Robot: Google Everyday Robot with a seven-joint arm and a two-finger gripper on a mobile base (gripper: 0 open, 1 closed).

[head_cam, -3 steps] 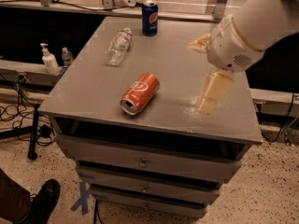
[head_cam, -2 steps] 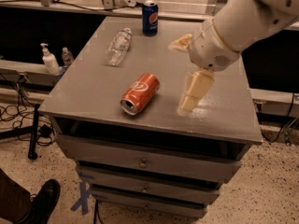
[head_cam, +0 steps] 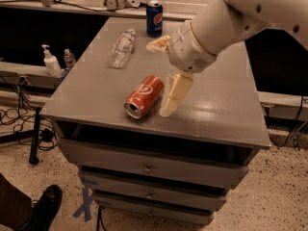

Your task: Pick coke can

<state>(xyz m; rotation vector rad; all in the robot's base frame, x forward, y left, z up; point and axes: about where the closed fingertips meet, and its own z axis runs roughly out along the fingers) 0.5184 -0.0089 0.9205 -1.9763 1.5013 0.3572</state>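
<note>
Coke can (head_cam: 144, 96) lies on its side near bench (head_cam: 231, 114) front edge, long axis diagonal, near end toward front-left corner. Your pincer (head_cam: 159, 78) spread open, just right of can.

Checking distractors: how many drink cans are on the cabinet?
2. The coke can lies on its side near the front, beside the open gripper; the Pepsi can stands upright at the back edge.

My gripper (head_cam: 161, 78) hangs just right of the coke can (head_cam: 143, 96), which lies on its side near the front of the cabinet top (head_cam: 226, 105). Behind the can lies a bottle (head_cam: 121, 47), and a Pepsi can (head_cam: 154, 18) stands at the back edge.
</note>
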